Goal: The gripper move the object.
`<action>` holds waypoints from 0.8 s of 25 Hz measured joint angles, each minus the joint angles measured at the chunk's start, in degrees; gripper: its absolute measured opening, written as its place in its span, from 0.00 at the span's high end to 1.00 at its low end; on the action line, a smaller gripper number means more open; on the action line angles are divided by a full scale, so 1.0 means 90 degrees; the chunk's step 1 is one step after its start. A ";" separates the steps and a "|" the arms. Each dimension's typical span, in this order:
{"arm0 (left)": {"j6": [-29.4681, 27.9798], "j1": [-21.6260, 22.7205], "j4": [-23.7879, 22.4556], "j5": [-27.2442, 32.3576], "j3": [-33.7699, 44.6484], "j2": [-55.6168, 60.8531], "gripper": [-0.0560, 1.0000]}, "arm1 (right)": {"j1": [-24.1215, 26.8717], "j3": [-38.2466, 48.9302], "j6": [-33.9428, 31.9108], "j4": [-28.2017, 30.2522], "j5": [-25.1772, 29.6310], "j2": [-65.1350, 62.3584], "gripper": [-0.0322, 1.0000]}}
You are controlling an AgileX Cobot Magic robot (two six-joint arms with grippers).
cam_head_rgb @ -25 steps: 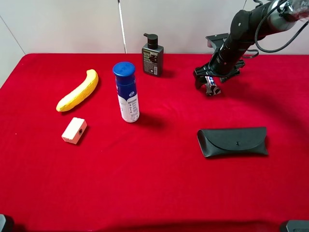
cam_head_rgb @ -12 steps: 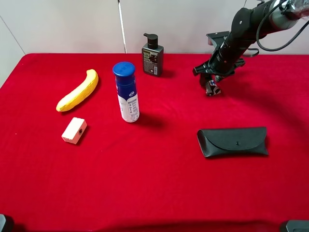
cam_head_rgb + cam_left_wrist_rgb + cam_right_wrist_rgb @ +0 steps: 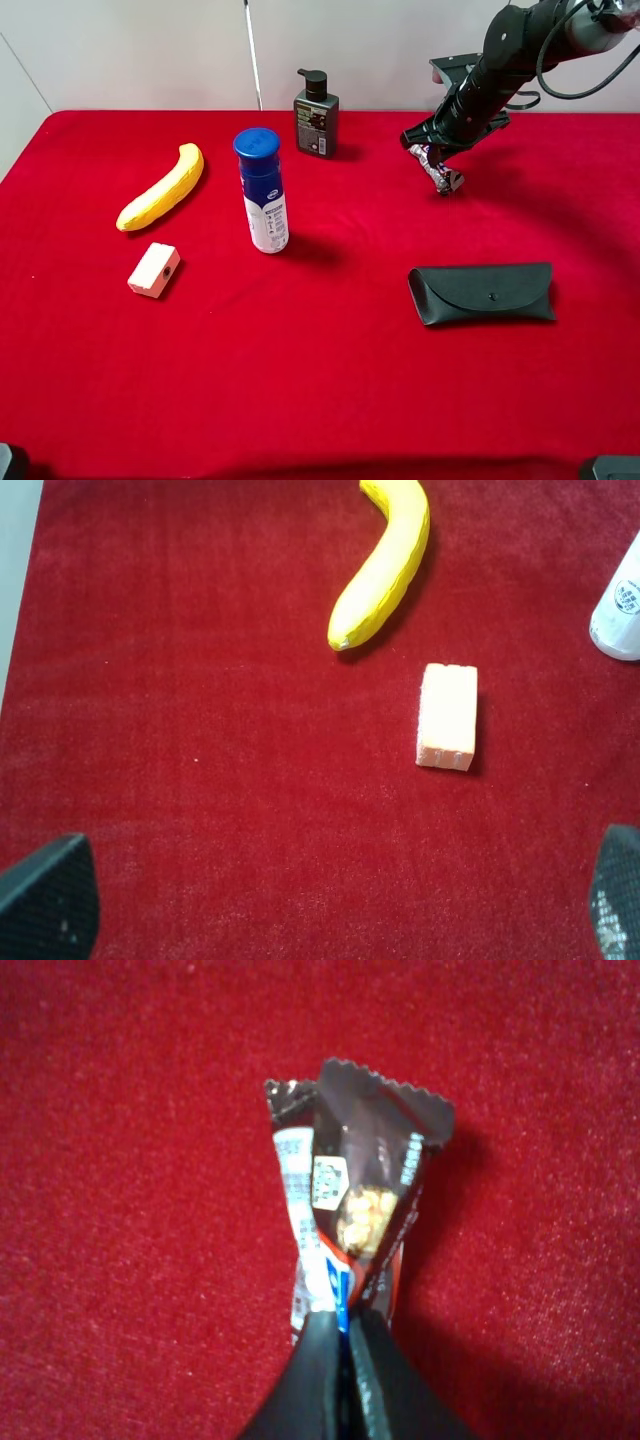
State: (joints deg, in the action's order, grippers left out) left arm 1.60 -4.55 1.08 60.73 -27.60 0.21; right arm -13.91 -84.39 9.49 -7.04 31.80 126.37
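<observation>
The red surface (image 3: 330, 400) spreads under everything. My right arm (image 3: 510, 50) reaches in over its far right part. On the near right lies the black glasses case (image 3: 482, 293), flat and closed. Far left, the banana (image 3: 162, 188) lies at a slant, and between it and the middle stands the white bottle (image 3: 263, 195) with its blue cap, upright. At the far edge is the dark pump bottle (image 3: 316, 118), also upright. The white block (image 3: 154, 270) sits just nearer than the banana's lower tip, apart from it.

The candy bar (image 3: 440, 172) is to the right of the pump bottle and beyond the glasses case. My right fingers (image 3: 312, 1385) are pressed nearly together around the middle of it, and it hangs from them. I cannot tell whether it touches the surface. My left fingers (image 3: 50, 900) are spread wide with nothing between them, high above the surface.
</observation>
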 joint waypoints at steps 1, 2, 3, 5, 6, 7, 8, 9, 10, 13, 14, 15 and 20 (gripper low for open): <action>0.0000 0.0000 0.0000 0.0000 0.0000 0.0000 0.02 | 0.0000 0.0000 0.0016 0.0000 0.0000 0.0000 0.99; 0.0000 0.0000 0.0000 0.0000 0.0000 0.0000 0.02 | 0.0000 0.0000 0.0034 0.0000 0.0000 0.0000 0.99; 0.0000 0.0000 0.0000 0.0000 0.0000 0.0000 0.02 | 0.0000 0.0000 0.0036 0.0000 0.0000 0.0000 0.99; 0.0000 0.0000 0.0000 0.0000 0.0000 0.0000 0.02 | 0.0000 0.0000 0.0042 0.0000 0.0000 0.0000 0.99; 0.0000 0.0000 0.0000 0.0000 0.0000 0.0000 0.02 | 0.0000 0.0000 0.0042 0.0000 0.0000 0.0000 0.99; 0.0000 0.0000 0.0000 0.0000 0.0000 0.0000 0.02 | 0.0000 0.0000 0.0042 0.0000 0.0000 0.0000 0.99; 0.0000 0.0000 0.0000 0.0000 0.0000 0.0000 0.02 | 0.0000 0.0000 0.0042 0.0000 0.0000 0.0000 0.99; 0.0000 0.0000 0.0000 0.0000 0.0000 0.0000 0.02 | 0.0000 0.0000 0.0042 0.0000 0.0000 0.0000 0.99; 0.0000 0.0000 0.0000 0.0000 0.0000 0.0000 0.02 | 0.0000 0.0000 0.0042 0.0000 0.0000 0.0000 0.99; 0.0000 0.0000 0.0000 0.0000 0.0000 0.0000 0.02 | 0.0000 0.0000 0.0042 0.0006 0.0000 -0.0017 0.99; 0.0000 0.0000 0.0000 0.0000 0.0000 0.0000 0.02 | 0.0000 0.0000 0.0042 0.0006 0.0000 -0.0040 0.99; 0.0000 0.0000 0.0000 0.0000 0.0000 0.0000 0.02 | 0.0000 0.0000 0.0042 0.0006 0.0007 -0.0069 0.99; 0.0000 0.0000 0.0000 0.0000 0.0000 0.0000 0.02 | 0.0000 0.0000 0.0043 0.0006 0.0203 -0.0275 0.99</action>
State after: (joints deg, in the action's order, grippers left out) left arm 1.60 -4.55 1.08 60.73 -27.60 0.21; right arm -13.91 -84.39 9.88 -6.99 33.63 123.90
